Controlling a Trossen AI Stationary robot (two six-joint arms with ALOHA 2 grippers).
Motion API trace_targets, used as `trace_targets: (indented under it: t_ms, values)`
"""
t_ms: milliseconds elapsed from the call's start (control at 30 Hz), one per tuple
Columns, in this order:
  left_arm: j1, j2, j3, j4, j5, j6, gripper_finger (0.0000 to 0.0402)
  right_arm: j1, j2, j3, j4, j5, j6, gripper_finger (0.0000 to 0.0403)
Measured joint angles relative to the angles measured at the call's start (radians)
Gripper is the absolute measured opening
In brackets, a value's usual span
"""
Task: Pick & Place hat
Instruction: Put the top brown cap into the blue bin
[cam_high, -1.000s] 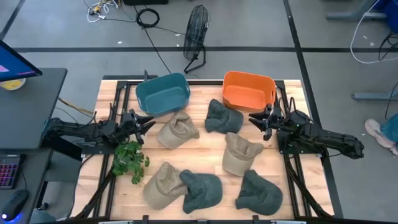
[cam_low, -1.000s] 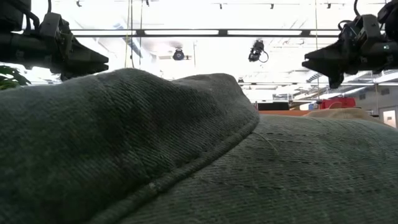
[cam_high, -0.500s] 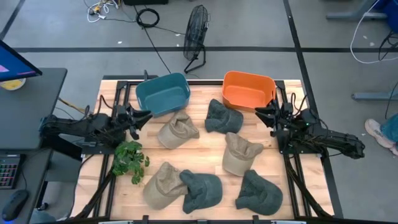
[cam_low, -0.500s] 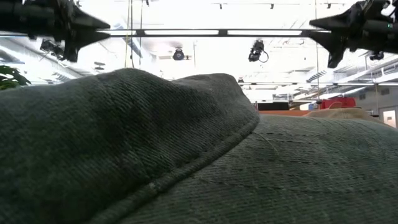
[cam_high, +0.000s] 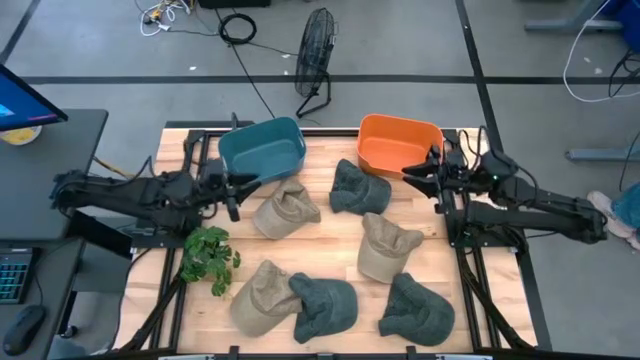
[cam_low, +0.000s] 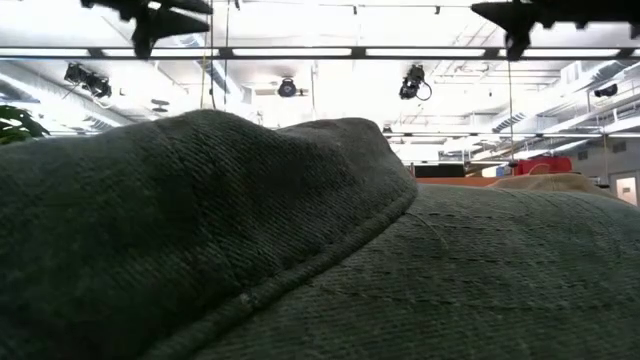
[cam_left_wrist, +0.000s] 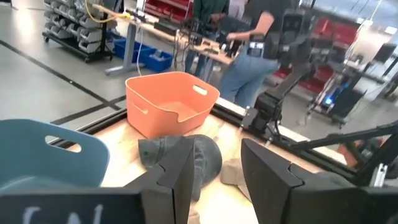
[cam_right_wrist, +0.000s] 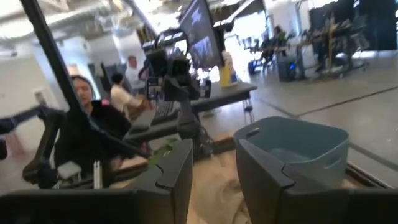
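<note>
Several hats lie on the table in the high view: a tan one (cam_high: 286, 211), a dark green one (cam_high: 358, 188), a tan one (cam_high: 386, 246), and tan (cam_high: 259, 293) and dark green (cam_high: 326, 303) ones overlapping near the front, with another dark green one (cam_high: 415, 310). My left gripper (cam_high: 236, 188) is open, raised beside the blue bin (cam_high: 262, 150) and left of the tan hat. My right gripper (cam_high: 419, 173) is open, raised in front of the orange bin (cam_high: 400, 143). Each wrist view shows open fingers: left gripper (cam_left_wrist: 217, 180), right gripper (cam_right_wrist: 214, 180). A dark green hat (cam_low: 300, 260) fills the low view.
A small green plant (cam_high: 208, 256) lies near the table's left edge, by the left arm. The two bins stand at the far edge. Bare wood shows between the hats in the table's middle (cam_high: 330, 245). People stand in the room beyond the table in both wrist views.
Both grippers have risen: in the low view they have climbed from beside the hat's crown to the top of the picture. My left gripper has shifted a little toward the tan hat, and my right gripper toward the far edge and the orange bin. The hats have stayed still.
</note>
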Motion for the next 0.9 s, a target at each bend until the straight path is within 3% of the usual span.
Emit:
trace_targets:
  t_ms: [200,300,600,900]
  values:
    - [0.008,0.198,0.203,-0.245,0.004,0.013,0.0141,0.000,0.159,0.130,-0.006,0.006,-0.135,0.0125]
    - [0.036,0.275,0.285,-0.352,0.062,0.005,0.0160,0.000,0.208,0.161,-0.043,0.030,-0.156,0.0125]
    - [0.133,0.496,0.416,-0.367,0.245,0.090,0.0234,0.000,0.278,0.180,-0.097,0.026,-0.151,0.0177]
    - [0.239,0.688,0.426,-0.418,0.392,0.191,0.0232,0.000,0.299,0.180,-0.100,0.026,-0.159,0.0237]
